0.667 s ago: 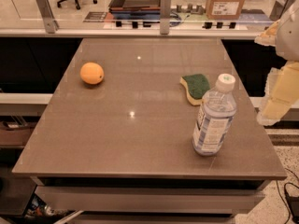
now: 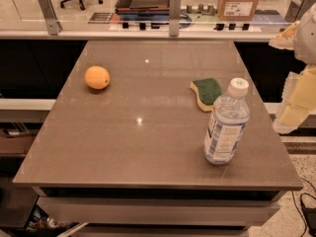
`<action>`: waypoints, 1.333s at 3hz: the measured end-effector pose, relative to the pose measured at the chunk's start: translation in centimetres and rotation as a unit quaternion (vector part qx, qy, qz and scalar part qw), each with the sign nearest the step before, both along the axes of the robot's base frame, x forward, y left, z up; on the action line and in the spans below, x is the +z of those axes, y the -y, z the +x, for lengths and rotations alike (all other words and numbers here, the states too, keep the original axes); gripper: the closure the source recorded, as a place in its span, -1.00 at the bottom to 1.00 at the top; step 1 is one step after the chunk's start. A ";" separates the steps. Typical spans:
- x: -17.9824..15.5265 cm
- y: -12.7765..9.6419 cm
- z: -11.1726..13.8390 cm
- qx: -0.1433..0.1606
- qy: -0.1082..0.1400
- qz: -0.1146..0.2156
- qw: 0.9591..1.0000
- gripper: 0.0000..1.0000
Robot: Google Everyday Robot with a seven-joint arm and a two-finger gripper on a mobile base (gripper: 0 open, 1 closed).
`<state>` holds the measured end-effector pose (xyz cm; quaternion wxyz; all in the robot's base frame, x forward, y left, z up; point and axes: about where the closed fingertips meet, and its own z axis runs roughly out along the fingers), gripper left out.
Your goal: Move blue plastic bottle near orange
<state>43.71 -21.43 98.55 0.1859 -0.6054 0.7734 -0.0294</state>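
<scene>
Print on the blue plastic bottle [image 2: 226,125] and cardboard box [image 2: 239,1] is unreadable; the end effector [image 2: 295,105] hangs right of the table [image 2: 148,147].

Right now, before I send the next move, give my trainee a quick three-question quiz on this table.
1. True or false: the blue plastic bottle stands upright and capped on the table.
2. Which lies closest to the bottle? A) the orange B) the sponge C) the cardboard box
3. Fill in: the gripper hangs beyond the table's ____ edge in the camera view, apart from the bottle.

Key: 1 true; 2 B; 3 right.
</scene>
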 end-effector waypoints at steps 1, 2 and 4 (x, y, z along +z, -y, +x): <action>-1.7 -0.2 -0.3 0.024 -0.005 0.051 0.998 -1.00; -3.8 -1.1 -0.7 0.049 -0.015 0.115 0.992 -1.00; -7.1 -3.3 -1.2 0.107 -0.035 0.266 0.957 -1.00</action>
